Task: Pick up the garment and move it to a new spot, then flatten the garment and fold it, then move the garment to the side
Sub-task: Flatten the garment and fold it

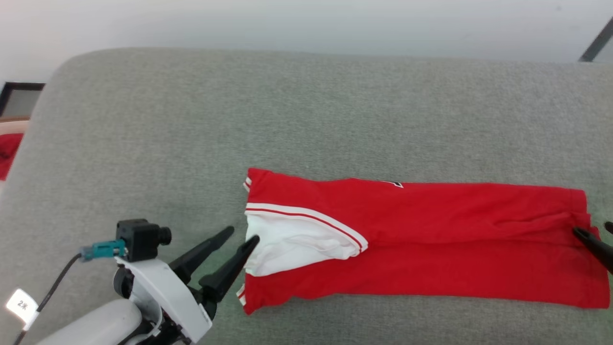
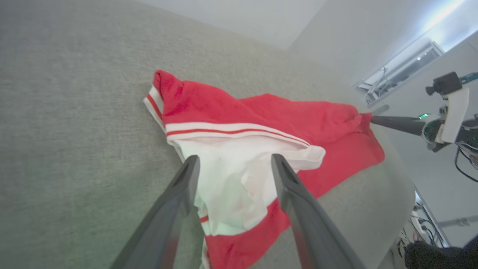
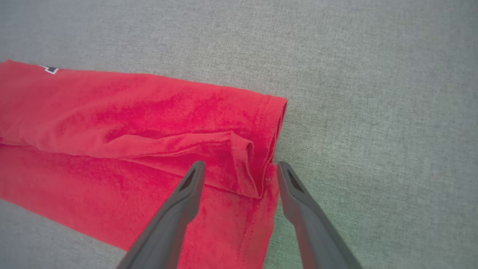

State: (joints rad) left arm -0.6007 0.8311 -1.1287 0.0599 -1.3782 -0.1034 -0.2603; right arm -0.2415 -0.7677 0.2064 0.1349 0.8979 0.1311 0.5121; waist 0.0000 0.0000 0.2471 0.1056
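Garment point(image 1: 431, 249) lies as a long folded strip on the grey padded surface point(image 1: 191, 120), toward its near right side. Left claw point(image 1: 242, 235) is released, fingers spread at the white sleeve point(image 1: 292, 239) end. Right claw point(image 1: 593, 229) is also released, straddling the hem point(image 3: 278, 112) corner. Folding appears to be in hand. The next move likely calls for pinching both ends and bringing one over the other, layers aligned.

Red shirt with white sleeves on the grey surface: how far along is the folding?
Done: the red, white-sleeved T-shirt lies flat on the grey fabric surface, folded lengthwise into a strip with a white sleeve on top. In hand: the left gripper open at the sleeve end, the right gripper open at the hem end, neither gripping cloth. Left: probably folding the strip shorter, then moving it aside.
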